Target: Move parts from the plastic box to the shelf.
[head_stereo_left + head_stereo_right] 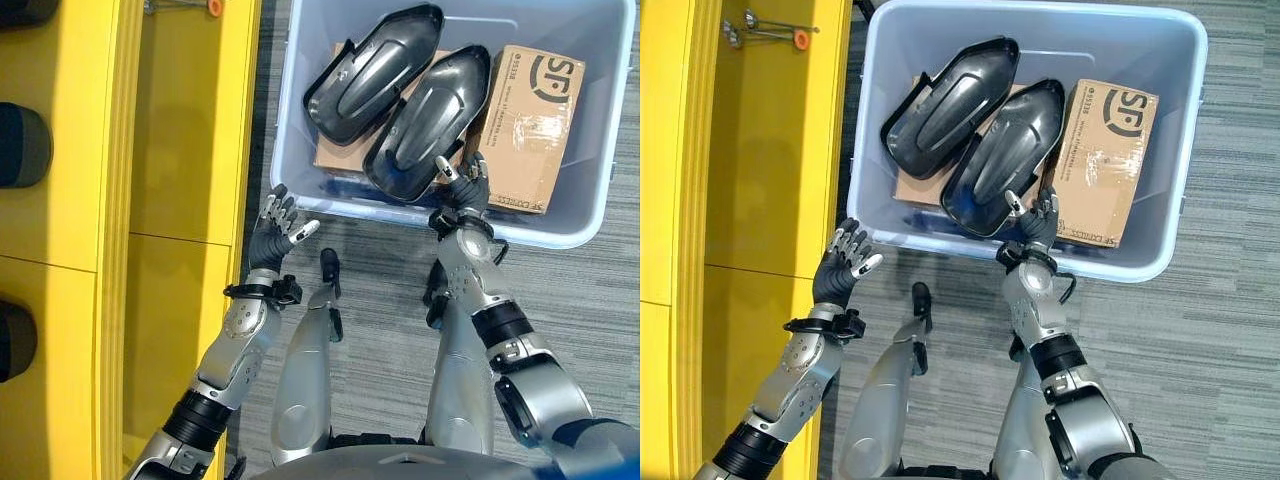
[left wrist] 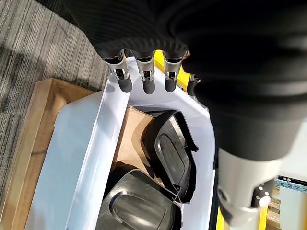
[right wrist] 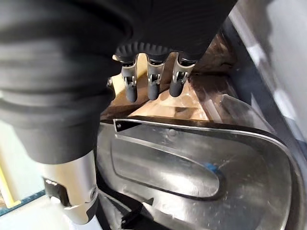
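Parts lie in the plastic box (image 1: 575, 215): in the left eye view the nearer dark part (image 1: 430, 120) runs its long axis diagonally away from the right hand (image 1: 462, 192), which sits at its near end, fingers relaxed; the left hand (image 1: 272, 232) hovers open outside the box, beside the yellow shelf (image 1: 180, 150); in the right wrist view the fingers (image 3: 152, 87) hang straight just above the part's rim, contact hard to judge.

Cardboard slab (image 1: 345, 155) mostly under dark shells (image 1: 415, 125), shelf (image 1: 60, 250) cropped
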### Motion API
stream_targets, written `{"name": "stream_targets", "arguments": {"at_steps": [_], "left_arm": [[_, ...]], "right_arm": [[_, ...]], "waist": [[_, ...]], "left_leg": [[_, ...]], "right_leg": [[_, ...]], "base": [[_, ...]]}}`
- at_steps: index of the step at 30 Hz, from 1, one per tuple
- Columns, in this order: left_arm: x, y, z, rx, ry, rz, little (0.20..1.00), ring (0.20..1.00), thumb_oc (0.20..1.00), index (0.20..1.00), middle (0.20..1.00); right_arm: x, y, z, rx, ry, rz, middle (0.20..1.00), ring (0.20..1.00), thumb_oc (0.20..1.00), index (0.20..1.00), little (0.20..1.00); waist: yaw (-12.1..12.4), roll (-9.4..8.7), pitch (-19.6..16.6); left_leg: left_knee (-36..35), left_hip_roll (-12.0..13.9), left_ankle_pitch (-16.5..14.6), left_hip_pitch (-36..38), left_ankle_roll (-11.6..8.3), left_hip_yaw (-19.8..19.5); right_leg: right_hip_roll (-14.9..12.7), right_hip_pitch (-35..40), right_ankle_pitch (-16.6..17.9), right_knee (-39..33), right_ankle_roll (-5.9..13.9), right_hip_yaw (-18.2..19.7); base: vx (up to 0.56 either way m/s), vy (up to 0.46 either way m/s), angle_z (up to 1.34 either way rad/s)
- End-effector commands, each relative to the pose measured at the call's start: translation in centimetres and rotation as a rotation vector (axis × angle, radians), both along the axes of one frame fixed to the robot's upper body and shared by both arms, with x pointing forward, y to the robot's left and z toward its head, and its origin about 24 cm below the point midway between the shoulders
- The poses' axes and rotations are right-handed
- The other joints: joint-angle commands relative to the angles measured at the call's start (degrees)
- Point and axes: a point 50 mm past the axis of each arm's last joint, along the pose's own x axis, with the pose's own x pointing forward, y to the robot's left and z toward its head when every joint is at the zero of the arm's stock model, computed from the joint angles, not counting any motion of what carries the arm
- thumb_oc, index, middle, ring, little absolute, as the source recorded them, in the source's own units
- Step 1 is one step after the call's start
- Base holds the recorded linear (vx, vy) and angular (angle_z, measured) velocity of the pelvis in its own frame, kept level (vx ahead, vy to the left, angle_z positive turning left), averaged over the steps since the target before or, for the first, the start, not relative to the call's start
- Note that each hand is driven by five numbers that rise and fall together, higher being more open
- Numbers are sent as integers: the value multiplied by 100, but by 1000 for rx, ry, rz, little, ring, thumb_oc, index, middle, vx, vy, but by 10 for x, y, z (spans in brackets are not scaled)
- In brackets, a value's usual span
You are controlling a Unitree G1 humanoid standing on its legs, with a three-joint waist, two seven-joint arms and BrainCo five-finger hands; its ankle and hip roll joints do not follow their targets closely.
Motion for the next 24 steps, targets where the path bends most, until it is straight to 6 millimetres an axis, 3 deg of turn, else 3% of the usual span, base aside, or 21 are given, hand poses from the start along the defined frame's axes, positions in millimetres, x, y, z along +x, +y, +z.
{"name": "stream_targets", "arguments": {"at_steps": [1,17,24], "left_arm": [[-7,8,36,-15,-171,-9,1000,1000,1000,1000,1000],[-7,1,37,-31,-171,-41,1000,1000,1000,1000,1000],[-3,-7,48,-34,-222,-68,1000,1000,1000,1000,1000]], "right_arm": [[9,-1,31,-18,-104,-27,1000,1000,1000,1000,1000],[36,-26,32,42,43,-166,1000,1000,1000,1000,1000],[50,-36,38,-149,149,-196,1000,1000,1000,1000,1000]], "waist": [[124,-69,354],[232,83,354],[290,186,354]], "left_leg": [[757,316,-1005,-1,-50,-45],[664,279,-950,-242,-51,-57],[628,235,-900,-447,-48,-87]], "right_leg": [[-220,1315,211,-1435,636,142],[-189,1011,163,-1356,604,177],[-178,836,156,-1316,613,162]], "base": [[0,0,0],[0,0,0],[1,-1,1]]}}
